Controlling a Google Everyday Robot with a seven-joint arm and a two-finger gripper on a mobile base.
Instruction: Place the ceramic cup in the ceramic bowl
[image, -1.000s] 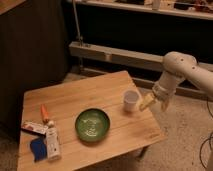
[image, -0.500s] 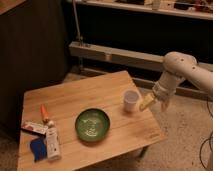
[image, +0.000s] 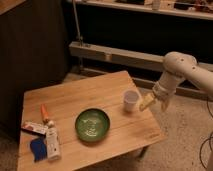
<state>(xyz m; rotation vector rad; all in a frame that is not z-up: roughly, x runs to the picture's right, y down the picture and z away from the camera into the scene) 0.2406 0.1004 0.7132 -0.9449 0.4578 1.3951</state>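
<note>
The ceramic cup (image: 130, 100), small, white and without a handle, stands upright near the right edge of the wooden table (image: 85, 95). The ceramic bowl (image: 92, 124), round, glossy and dark green, sits empty on the table to the cup's front left, about a cup-width away. My gripper (image: 153, 106) hangs just right of the cup and well above its rim, past the table's right edge. It is open and holds nothing. One tan finger (image: 145, 103) points toward the cup, apart from it.
On the table's left side lie an orange item (image: 45, 112), a red-and-white tube (image: 34, 128), a white tube (image: 52, 143) and a blue object (image: 37, 149). A metal rail (image: 115, 54) and dark shelving run behind. Speckled floor lies right of the table.
</note>
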